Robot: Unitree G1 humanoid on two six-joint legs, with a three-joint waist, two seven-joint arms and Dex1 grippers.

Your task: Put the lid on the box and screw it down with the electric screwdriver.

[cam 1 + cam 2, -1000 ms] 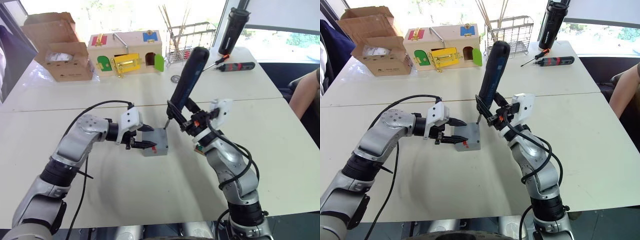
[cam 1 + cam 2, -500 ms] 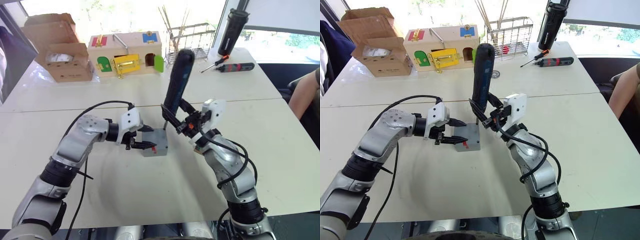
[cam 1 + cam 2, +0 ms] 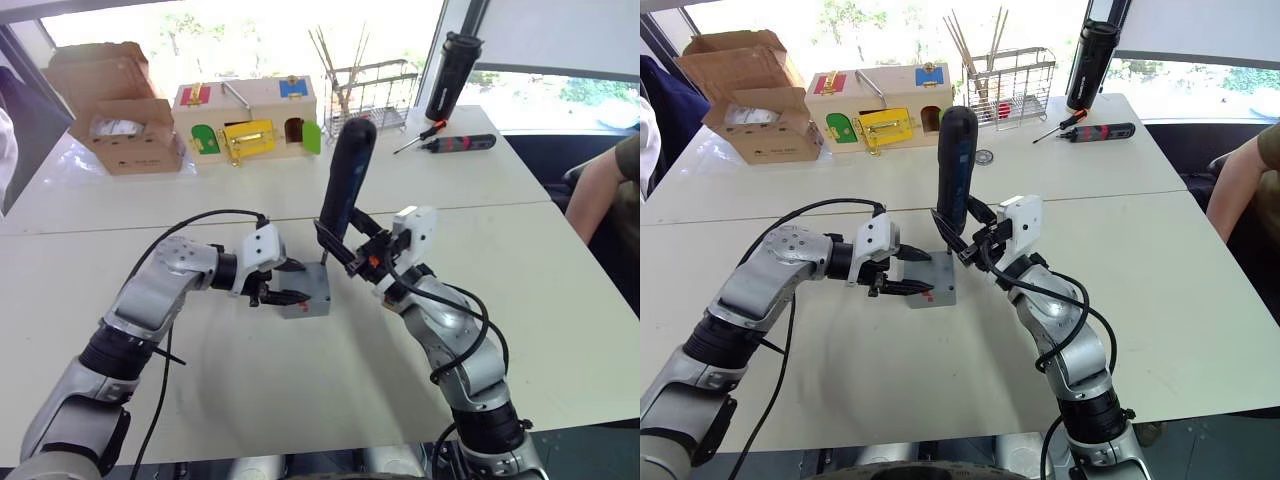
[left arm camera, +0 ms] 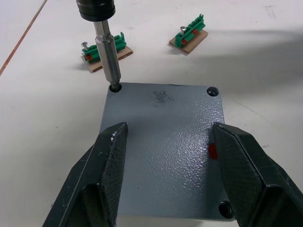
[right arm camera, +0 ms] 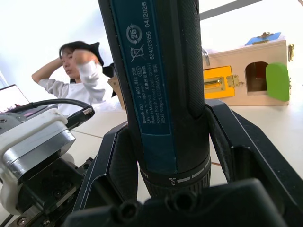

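The grey box (image 3: 310,295) stands at the table's middle with the lid (image 4: 165,151) lying flat on top of it. My left gripper (image 3: 288,284) reaches in from the left, its fingers (image 4: 111,161) part open over the lid. My right gripper (image 3: 347,248) is shut on the dark electric screwdriver (image 3: 345,175), which stands nearly upright over the box. Its metal bit (image 4: 108,56) sits in the lid's far corner screw hole (image 4: 114,88). Two other corner holes of the lid show open.
At the back stand a cardboard carton (image 3: 115,110), a colourful wooden latch box (image 3: 250,110), a wire basket (image 3: 375,90) and a tall black cylinder (image 3: 445,75). A black-and-red tool (image 3: 455,143) lies nearby. Two green terminal blocks (image 4: 106,49) lie to the right of the box. A person's arm (image 3: 600,190) is at the right edge.
The right gripper has swung the screwdriver from leaning right to nearly upright, with the bit staying at the lid's far corner. The left gripper has kept its place.
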